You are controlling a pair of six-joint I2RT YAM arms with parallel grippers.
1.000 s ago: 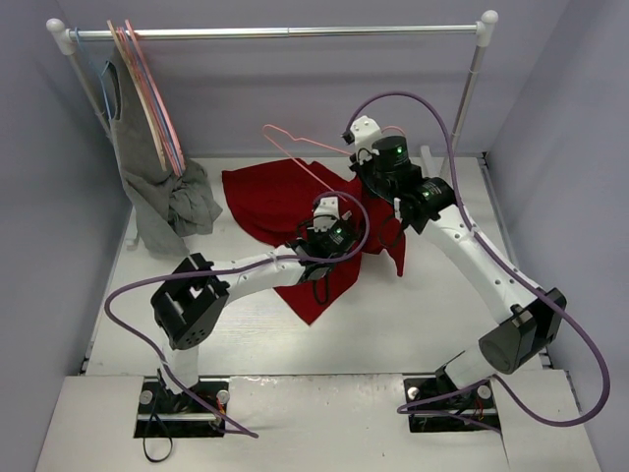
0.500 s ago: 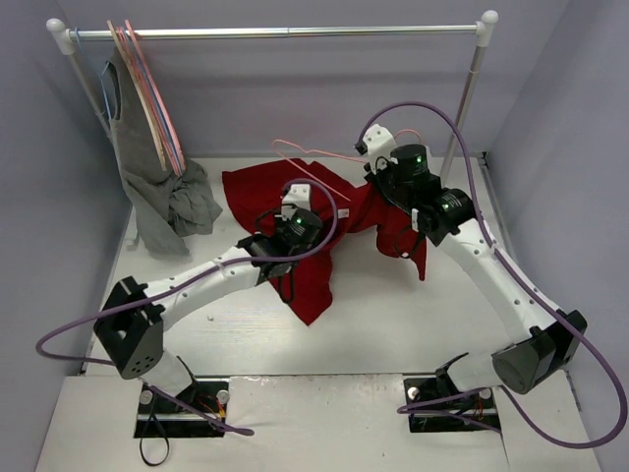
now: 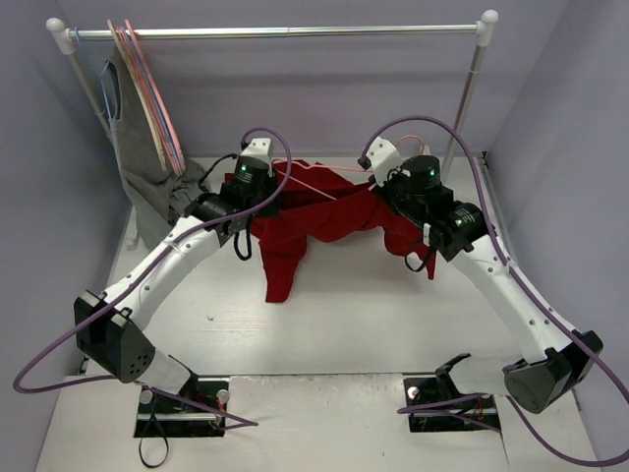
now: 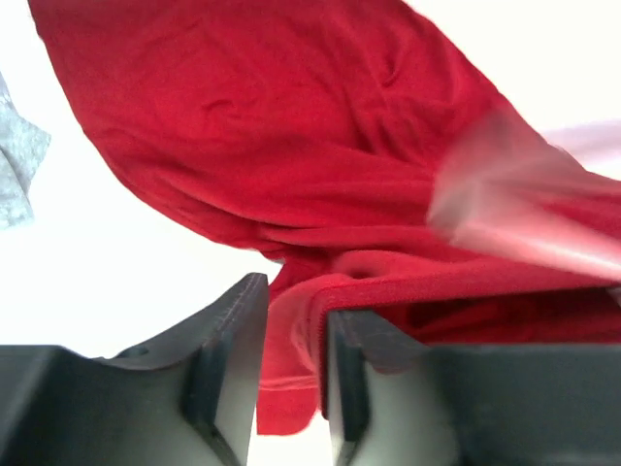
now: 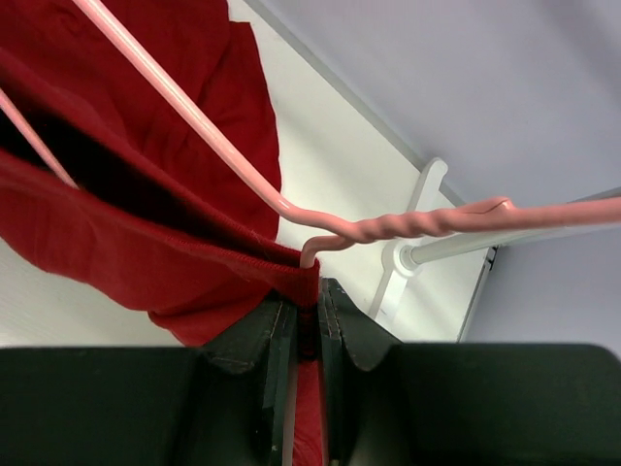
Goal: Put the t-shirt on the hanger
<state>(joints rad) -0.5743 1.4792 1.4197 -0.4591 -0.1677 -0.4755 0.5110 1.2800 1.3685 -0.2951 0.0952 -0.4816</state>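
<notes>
The deep-red t-shirt (image 3: 324,216) hangs stretched between my two grippers above the white table, with one part drooping toward the table (image 3: 283,270). The pale-pink wire hanger (image 3: 305,179) runs across the shirt's top; its twisted neck (image 5: 427,221) and a sloping arm show in the right wrist view. My right gripper (image 3: 376,180) (image 5: 309,291) is shut on the hanger's wire, with the shirt's ribbed edge (image 5: 146,252) pinched over it. My left gripper (image 3: 265,190) (image 4: 291,301) is partly open, with the t-shirt's edge draped over one finger. The hanger shows there as a pink blur (image 4: 524,223).
A clothes rail (image 3: 285,31) spans the back, its right post (image 3: 462,108) close behind my right arm. At its left end hang several tan and pink hangers (image 3: 147,88) and a grey garment (image 3: 167,202) drooping to the table. Walls close in on both sides.
My left arm has swung from the table's middle to the back left, dragging the shirt's edge with it. The shirt has lifted and stretched out. My right gripper and the hanger moved slightly right.
</notes>
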